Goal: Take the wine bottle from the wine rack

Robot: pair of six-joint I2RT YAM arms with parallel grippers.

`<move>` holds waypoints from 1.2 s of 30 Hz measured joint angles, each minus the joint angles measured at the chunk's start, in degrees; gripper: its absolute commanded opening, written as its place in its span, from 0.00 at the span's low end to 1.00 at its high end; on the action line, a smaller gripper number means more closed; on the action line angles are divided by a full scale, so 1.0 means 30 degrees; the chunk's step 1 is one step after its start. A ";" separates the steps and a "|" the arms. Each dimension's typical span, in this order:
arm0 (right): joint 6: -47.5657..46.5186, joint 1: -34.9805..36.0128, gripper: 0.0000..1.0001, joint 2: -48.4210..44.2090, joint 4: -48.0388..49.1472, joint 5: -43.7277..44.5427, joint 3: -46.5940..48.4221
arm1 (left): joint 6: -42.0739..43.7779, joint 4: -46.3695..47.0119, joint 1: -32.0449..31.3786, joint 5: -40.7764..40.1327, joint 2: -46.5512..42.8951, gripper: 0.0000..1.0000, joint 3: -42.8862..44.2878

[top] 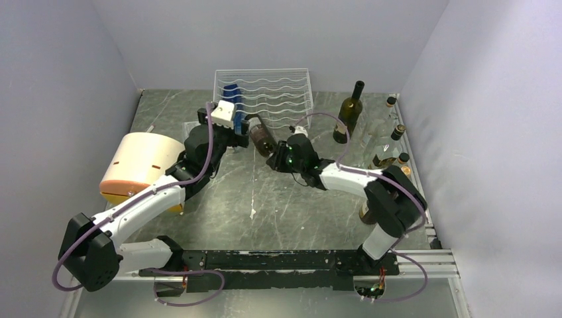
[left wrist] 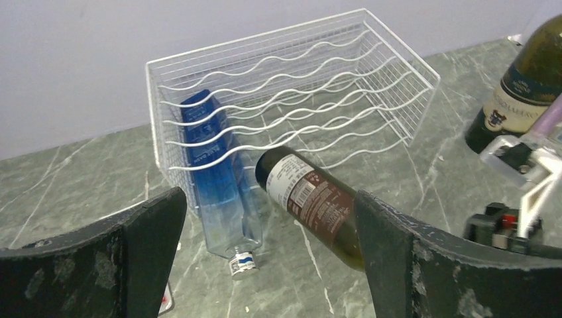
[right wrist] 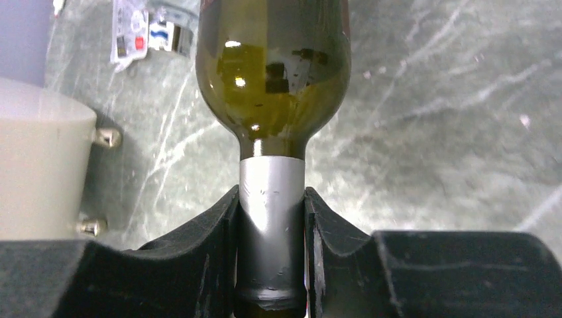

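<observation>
The white wire wine rack (top: 278,93) stands at the back of the table; it also shows in the left wrist view (left wrist: 311,79). A dark green wine bottle (top: 262,136) with a maroon label lies tilted in front of the rack, its base at the rack's front edge (left wrist: 311,199). My right gripper (top: 285,156) is shut on its silver foil neck (right wrist: 272,218). A blue bottle (left wrist: 212,165) lies in the rack's left slot, neck sticking out. My left gripper (left wrist: 268,225) is open and empty, hovering before both bottles.
A cream cylindrical drum (top: 139,165) lies on its side at the left, near the left arm. A tall green bottle (top: 349,111) stands right of the rack. Several smaller bottles (top: 391,142) stand along the right wall. Grey walls close three sides.
</observation>
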 measured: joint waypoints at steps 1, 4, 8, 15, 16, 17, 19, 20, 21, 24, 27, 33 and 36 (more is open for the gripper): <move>-0.0029 0.0000 0.00 -0.0605 -0.0131 -0.0095 -0.0459 | -0.0007 -0.0007 0.0000 0.0204 0.0080 0.99 0.0000; -0.0240 -0.0131 0.00 -0.2455 -0.0852 -0.0532 -0.1770 | -0.0007 -0.0015 0.0000 0.0998 0.0357 0.98 0.0000; -0.0568 -0.0466 0.00 -0.5268 -0.2754 -0.0896 -0.3184 | 0.0044 0.0007 0.0015 0.2732 0.0743 0.98 0.0000; -0.1931 -0.1996 0.00 -0.9377 -0.7461 -0.1763 -0.3796 | 0.0532 0.0350 0.0036 0.7337 0.1326 0.91 0.0000; -0.2237 -0.2200 0.00 -0.9843 -0.8174 -0.1872 -0.3759 | 0.0736 0.0430 0.0029 0.8320 0.1384 0.89 0.0000; -0.2557 -0.2346 0.00 -1.0244 -0.8888 -0.1945 -0.3694 | 0.1137 0.0466 0.0000 0.9610 0.1443 0.89 0.0000; -0.3235 -0.2470 0.00 -1.0914 -1.0418 -0.2069 -0.3337 | 0.2055 0.0437 -0.0219 1.1642 0.1472 0.89 0.0000; -0.3483 -0.2470 0.00 -1.1147 -1.1030 -0.2171 -0.3140 | 0.2739 0.0430 -0.0488 1.2611 0.1479 0.90 -0.0007; -0.3825 -0.2477 0.00 -1.1409 -1.1832 -0.2397 -0.2871 | 0.3264 0.0408 -0.0801 1.3085 0.1464 0.91 -0.0029; -0.4779 -0.2470 0.00 -1.1897 -1.3865 -0.3373 -0.2018 | 0.5632 0.0131 -0.2572 1.3923 0.1348 0.92 -0.0423; -0.5544 -0.2463 0.00 -1.1956 -1.5045 -0.4452 -0.1384 | 0.8043 -0.0750 -0.4721 1.3828 0.1333 0.92 -0.1144; -0.6419 -0.2441 0.00 -1.2182 -1.6036 -0.6091 -0.1151 | 1.0265 -0.2018 -0.5880 1.3653 0.1996 0.95 -0.1523; -0.6739 -0.2448 0.00 -1.2262 -1.6320 -0.6972 -0.1151 | 1.0673 -0.2288 -0.5880 1.3333 0.2812 0.95 -0.1515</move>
